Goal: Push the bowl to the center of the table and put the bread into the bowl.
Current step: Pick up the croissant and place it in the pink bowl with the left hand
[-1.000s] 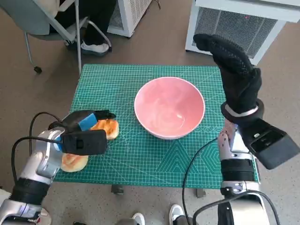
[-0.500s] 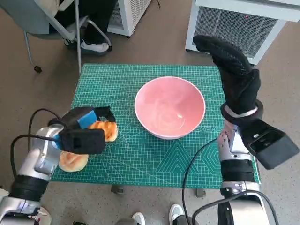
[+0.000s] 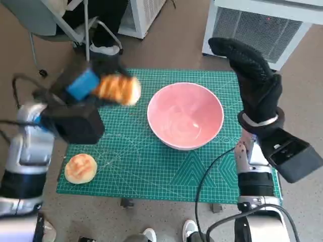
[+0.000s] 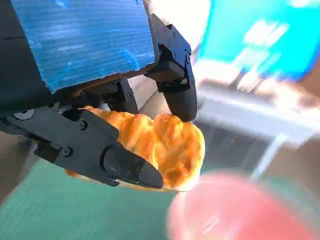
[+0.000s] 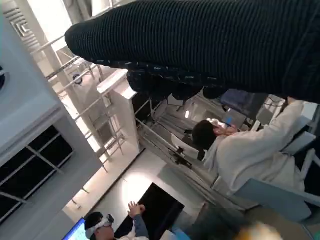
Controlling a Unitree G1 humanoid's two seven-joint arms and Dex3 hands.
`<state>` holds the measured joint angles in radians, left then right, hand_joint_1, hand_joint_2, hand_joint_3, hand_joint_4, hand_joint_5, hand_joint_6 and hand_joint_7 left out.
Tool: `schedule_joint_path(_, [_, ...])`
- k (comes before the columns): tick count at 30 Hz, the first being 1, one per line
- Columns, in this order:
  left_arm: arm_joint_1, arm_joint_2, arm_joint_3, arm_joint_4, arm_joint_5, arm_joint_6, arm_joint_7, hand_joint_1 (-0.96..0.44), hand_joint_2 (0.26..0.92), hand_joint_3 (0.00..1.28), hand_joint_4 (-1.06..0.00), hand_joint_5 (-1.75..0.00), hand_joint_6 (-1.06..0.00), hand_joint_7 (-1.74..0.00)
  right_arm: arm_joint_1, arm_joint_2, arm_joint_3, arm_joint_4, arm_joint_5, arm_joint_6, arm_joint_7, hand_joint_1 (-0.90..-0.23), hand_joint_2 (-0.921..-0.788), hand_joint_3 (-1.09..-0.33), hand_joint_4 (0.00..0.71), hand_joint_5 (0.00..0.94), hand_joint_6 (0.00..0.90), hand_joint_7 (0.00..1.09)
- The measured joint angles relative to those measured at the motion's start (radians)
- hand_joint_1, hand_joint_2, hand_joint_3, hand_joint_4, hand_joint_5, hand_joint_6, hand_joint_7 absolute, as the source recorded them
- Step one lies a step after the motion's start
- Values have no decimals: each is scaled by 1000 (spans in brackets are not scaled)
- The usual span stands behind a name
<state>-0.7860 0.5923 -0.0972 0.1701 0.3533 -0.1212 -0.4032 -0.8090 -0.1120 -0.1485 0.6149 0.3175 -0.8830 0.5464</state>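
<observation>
A pink bowl (image 3: 185,115) stands on the green cutting mat (image 3: 141,166), near its middle. My left hand (image 3: 81,85) is raised above the mat's far left part and grips a golden braided bread (image 3: 119,89), which hangs just left of the bowl's rim. In the left wrist view the black fingers (image 4: 125,165) clamp the bread (image 4: 170,150), with the blurred pink bowl (image 4: 235,210) close beside it. A second round bun (image 3: 81,168) lies on the mat's near left corner. My right hand (image 3: 252,75) is held upright, fingers extended, holding nothing, beyond the bowl's right side.
A chair (image 3: 50,25) and a person's foot (image 3: 103,49) stand beyond the table's far left. A white grilled unit (image 3: 262,25) stands at the far right. In the right wrist view, people (image 5: 245,155) sit in the room.
My left hand has lifted the braided bread off the mat and carried it up and toward the bowl. The round bun, partly hidden before, now lies uncovered. The right hand has not moved.
</observation>
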Motion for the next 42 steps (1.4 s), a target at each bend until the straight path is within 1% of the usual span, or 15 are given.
schedule_joint_path(5, [-75, -64, -41, 21, 2, -42, 22, 0, 920, 99, -662, -1147, -578, -1269, 6, 0, 0, -19, -1, 7, -3, -558, -921, -802, 218, 49, -1, 631])
schedule_joint_path(14, [-194, -161, -150, 146, 30, -69, -6, 0, 920, 98, -675, -1147, -567, -1265, 21, -1, 0, -51, -6, 15, -15, -558, -921, -805, 216, 53, -1, 626])
schedule_joint_path(18, [-234, -200, -200, 237, 64, -84, -8, 0, 921, 131, -616, -1172, -551, -1312, 34, -2, 0, -71, -6, 23, -24, -563, -921, -812, 211, 54, -1, 627])
schedule_joint_path(19, [-241, -209, -211, 257, 70, -85, -10, -69, 921, 165, -557, -1077, -533, -1348, 37, -2, 0, -76, -6, 25, -26, -564, -921, -813, 210, 54, -1, 628])
schedule_joint_path(20, [-247, -215, -220, 277, 75, -84, -15, -169, 921, 195, -554, -828, -513, -1380, 39, -2, 1, -81, -6, 27, -27, -565, -921, -814, 208, 55, -1, 629])
schedule_joint_path(21, [-254, -222, -232, 299, 82, -82, -23, -145, 896, 170, -511, -568, -456, -1077, 43, -2, 1, -87, -6, 30, -30, -565, -921, -815, 207, 55, -1, 630])
schedule_joint_path(22, [-260, -227, -245, 322, 89, -78, -32, -137, 894, 148, -504, -459, -458, -926, 45, -2, 1, -94, -6, 33, -32, -565, -921, -816, 206, 55, -1, 630])
schedule_joint_path(23, [-264, -232, -255, 341, 97, -71, -42, -140, 892, 102, -442, -295, -447, -646, 47, -2, 2, -100, -6, 35, -33, -564, -921, -817, 205, 56, -1, 631])
schedule_joint_path(24, [-268, -237, -265, 358, 106, -65, -53, -142, 893, 67, -402, -189, -452, -443, 49, -2, 2, -106, -7, 37, -35, -563, -921, -818, 204, 56, -1, 631])
schedule_joint_path(25, [-271, -240, -275, 373, 113, -57, -63, -154, 890, 44, -338, -120, -433, -300, 51, -2, 3, -112, -7, 40, -36, -564, -921, -818, 202, 58, -1, 629])
schedule_joint_path(26, [-272, -243, -283, 386, 116, -50, -78, -158, 889, 36, -315, -96, -426, -249, 53, -2, 4, -119, -7, 42, -38, -564, -921, -818, 201, 58, -1, 627])
schedule_joint_path(27, [-272, -245, -289, 399, 117, -44, -95, -168, 884, 24, -257, -61, -403, -168, 56, -2, 5, -127, -7, 45, -41, -565, -921, -815, 199, 61, -1, 617])
schedule_joint_path(31, [-272, -246, -300, 423, 112, -21, -168, -183, 871, 5, -150, -13, -360, -47, 65, -3, 8, -151, -7, 52, -45, -568, -921, -813, 192, 70, -1, 586])
schedule_joint_path(35, [-271, -243, -296, 421, 100, -7, -217, -192, 862, 1, -94, -3, -327, -13, 77, -3, 10, -169, -8, 59, -49, -566, -921, -816, 177, 79, -1, 563])
schedule_joint_path(42, [-237, -214, -270, 333, 76, -2, -234, -194, 851, 0, -50, 0, -286, -1, 81, -3, 14, -175, -8, 64, -52, -566, -921, -813, 166, 92, -1, 555])
